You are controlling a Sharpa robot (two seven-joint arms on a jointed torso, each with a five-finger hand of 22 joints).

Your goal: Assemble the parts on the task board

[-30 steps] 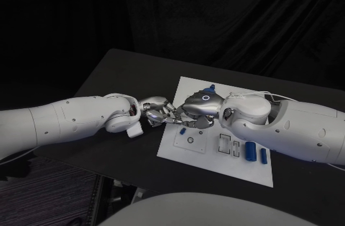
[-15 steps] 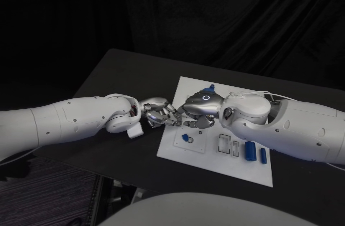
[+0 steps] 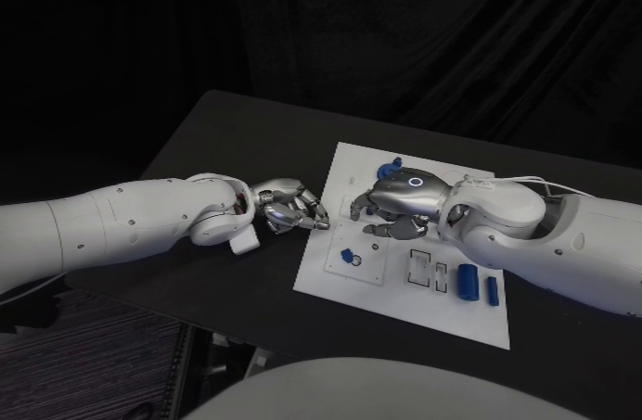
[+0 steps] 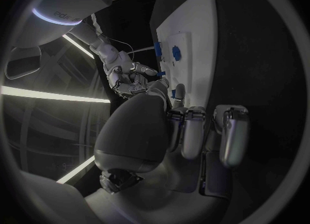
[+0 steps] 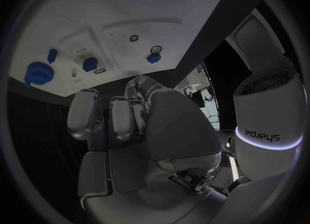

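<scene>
Black table: small blue part lies below right hand.

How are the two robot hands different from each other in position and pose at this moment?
The left hand hangs over the black table, just off the task board's edge, while the right hand is over the board itself. In the head view the left hand's curled fingers face the camera; the right hand shows mainly its rounded back, fingers tucked beneath. Both are silver, hold nothing, and point toward each other.
</scene>
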